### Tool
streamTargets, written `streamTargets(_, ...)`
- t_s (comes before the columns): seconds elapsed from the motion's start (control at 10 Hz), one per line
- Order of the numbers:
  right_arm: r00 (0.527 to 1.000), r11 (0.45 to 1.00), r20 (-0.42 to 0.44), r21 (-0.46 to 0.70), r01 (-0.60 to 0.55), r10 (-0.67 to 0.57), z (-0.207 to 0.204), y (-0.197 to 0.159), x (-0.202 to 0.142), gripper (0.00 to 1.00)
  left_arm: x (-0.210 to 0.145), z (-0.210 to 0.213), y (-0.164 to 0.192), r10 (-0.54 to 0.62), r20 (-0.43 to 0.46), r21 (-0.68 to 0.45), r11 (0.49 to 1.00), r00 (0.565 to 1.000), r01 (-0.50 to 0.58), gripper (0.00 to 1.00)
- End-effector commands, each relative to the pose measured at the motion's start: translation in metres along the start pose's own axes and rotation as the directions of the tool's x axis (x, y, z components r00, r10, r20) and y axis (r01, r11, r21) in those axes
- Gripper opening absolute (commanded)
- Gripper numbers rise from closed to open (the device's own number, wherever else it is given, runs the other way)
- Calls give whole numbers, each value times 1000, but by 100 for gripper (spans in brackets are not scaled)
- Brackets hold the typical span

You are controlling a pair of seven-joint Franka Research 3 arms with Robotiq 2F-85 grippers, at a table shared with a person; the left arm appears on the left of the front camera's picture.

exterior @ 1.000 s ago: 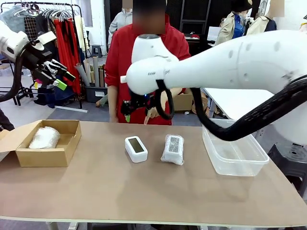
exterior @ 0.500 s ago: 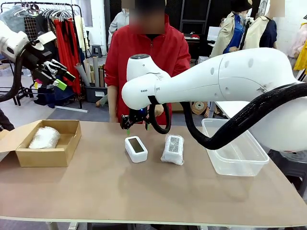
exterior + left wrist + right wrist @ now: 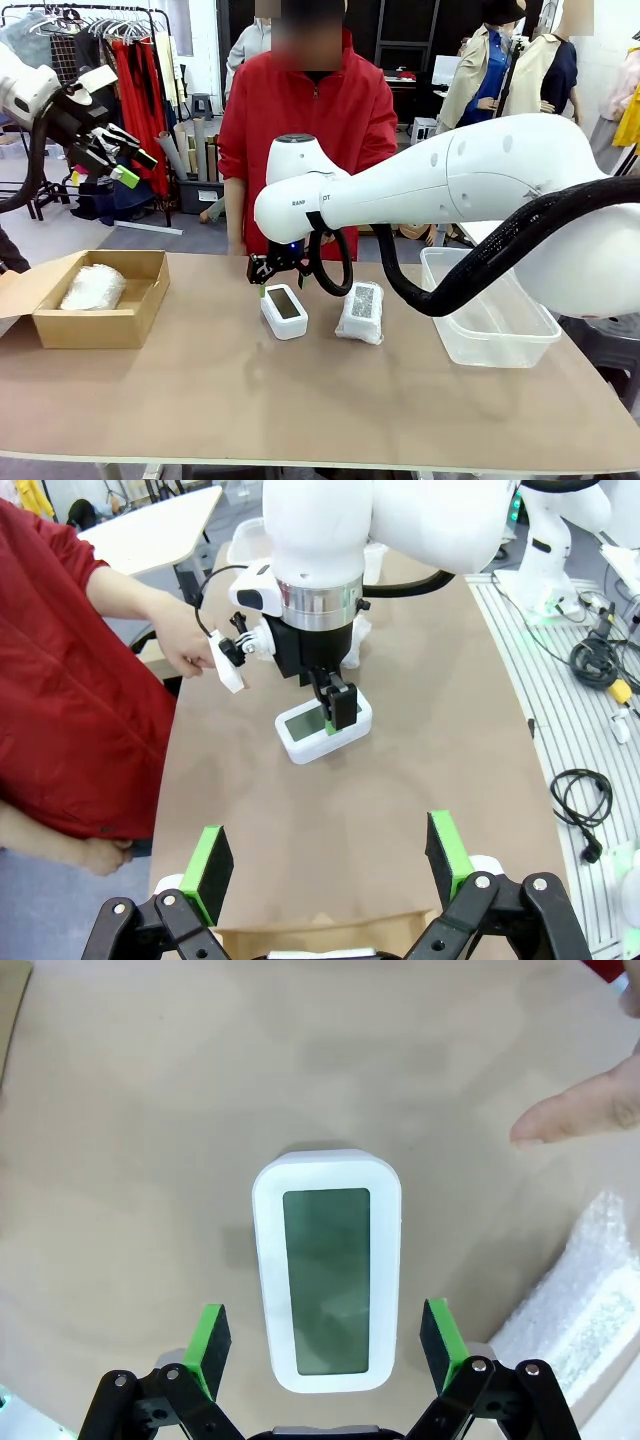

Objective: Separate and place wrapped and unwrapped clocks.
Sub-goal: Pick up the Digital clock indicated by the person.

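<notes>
On the brown desk [image 3: 300,410] lies a bare white rounded digital clock with a grey screen [image 3: 284,310], flat, screen up, near the middle. The right fingers [image 3: 275,272] hang low over this clock and point down at it. They are open. In the right wrist view their green pads [image 3: 210,1345] stand one on each side of the near end of the bare clock [image 3: 325,1270], with a small gap between each pad and the white case, so nothing is gripped. In the left wrist view one black finger of the right arm stands just in front of the clock [image 3: 322,730]; I cannot tell if it touches the desk.

Just beside the bare clock, toward the robot's right, lies a clock wrapped in crinkly translucent plastic [image 3: 360,311], apart from it. Another wrapped clock [image 3: 92,287] lies inside the open brown cardboard box [image 3: 100,325] at the robot's left end of the desk. A clear plastic tub [image 3: 490,335] stands at the right end.

The left fingers [image 3: 130,166] are high above the box, well apart from the desk, open and holding nothing.

A person in a red jacket [image 3: 305,120] stands at the far side. One hand of the person [image 3: 590,1115] is near the bare clock, with a finger stretched out over the desk.
</notes>
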State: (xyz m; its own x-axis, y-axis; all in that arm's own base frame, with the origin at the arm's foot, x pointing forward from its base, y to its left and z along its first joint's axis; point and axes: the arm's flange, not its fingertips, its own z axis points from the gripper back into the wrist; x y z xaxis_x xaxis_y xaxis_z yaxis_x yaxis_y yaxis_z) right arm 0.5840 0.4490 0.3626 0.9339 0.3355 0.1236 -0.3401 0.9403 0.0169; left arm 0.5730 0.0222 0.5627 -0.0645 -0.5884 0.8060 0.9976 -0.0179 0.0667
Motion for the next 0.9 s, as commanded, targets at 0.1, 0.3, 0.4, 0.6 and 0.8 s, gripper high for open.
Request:
streamTargets(0.1,1000,1000,0,0,0,0,0,0,0,100,-1,0,-1,-14,-4,-8,1000,1000,14,100)
streamTargets(0.3,999,999,7,-10,-35,36,-11,0,2,100,-1,0,-1,-14,-4,-8,1000,1000,14,100)
streamTargets(0.4,1000,999,4,-8,-31,31,-15,0,2,100,-1,0,-1,-14,-4,-8,1000,1000,14,100)
streamTargets(0.6,999,999,-11,-7,-37,37,-23,1,0,100,-1,0,-1,-14,-4,-8,1000,1000,14,100)
streamTargets(0.8,999,999,-25,-16,-43,43,-30,-1,0,100,-1,0,-1,-14,-4,-8,1000,1000,14,100)
